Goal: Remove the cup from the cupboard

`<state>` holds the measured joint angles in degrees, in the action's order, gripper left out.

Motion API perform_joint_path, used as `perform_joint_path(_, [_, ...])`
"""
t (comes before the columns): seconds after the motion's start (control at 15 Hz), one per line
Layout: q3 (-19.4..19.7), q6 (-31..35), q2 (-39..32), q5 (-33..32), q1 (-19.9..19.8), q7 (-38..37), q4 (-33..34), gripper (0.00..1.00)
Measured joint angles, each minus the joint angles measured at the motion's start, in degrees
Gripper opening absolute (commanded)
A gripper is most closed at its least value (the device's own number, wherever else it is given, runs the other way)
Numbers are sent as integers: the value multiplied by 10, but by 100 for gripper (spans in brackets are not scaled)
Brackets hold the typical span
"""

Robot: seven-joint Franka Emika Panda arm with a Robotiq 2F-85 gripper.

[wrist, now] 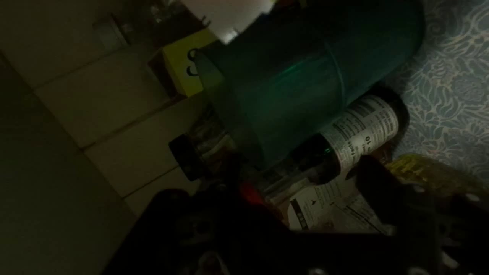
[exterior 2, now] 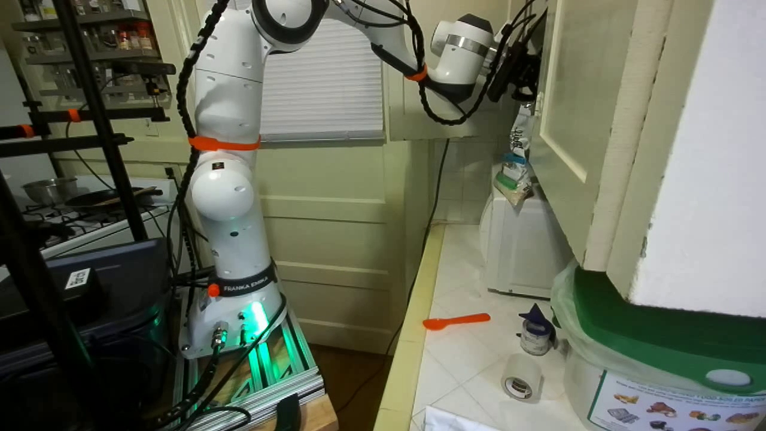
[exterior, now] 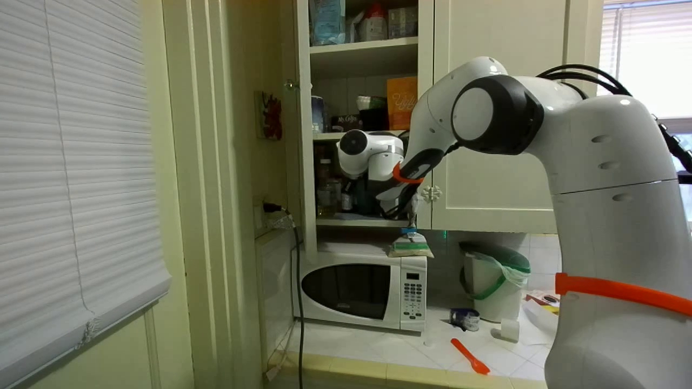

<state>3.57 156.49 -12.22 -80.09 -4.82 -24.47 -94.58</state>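
Judged best: to bring the gripper (wrist: 300, 164) level with the mid-wall of the teal-green plastic tumbler (wrist: 290, 95), straddle without catching the dark labelled bottle (wrist: 363, 128), close gently, and draw straight out. Found fingers (wrist: 378, 191) spread, gripping nothing, at lower centre of the wrist frame. Located tumbler low in the cream cupboard (exterior: 425, 32), upper centre to upper right of the wrist frame; looked translucent, ringed, dimly lit, upright on floral shelf liner (wrist: 458, 88).

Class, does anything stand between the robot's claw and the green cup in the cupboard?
Nothing visible covers the middle of the cup in the wrist view. But a dark labelled bottle stands close beside it, on the side toward the claw in that picture, and may crowd the grasp; whether they touch is unclear.
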Motion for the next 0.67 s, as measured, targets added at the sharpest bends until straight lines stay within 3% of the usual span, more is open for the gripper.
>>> perform_joint_path(0.27, [0, 0, 1, 15, 0, -1, 3, 100])
perform_joint_path(0.67, [-1, -17, 1, 116, -2, 44, 3, 100])
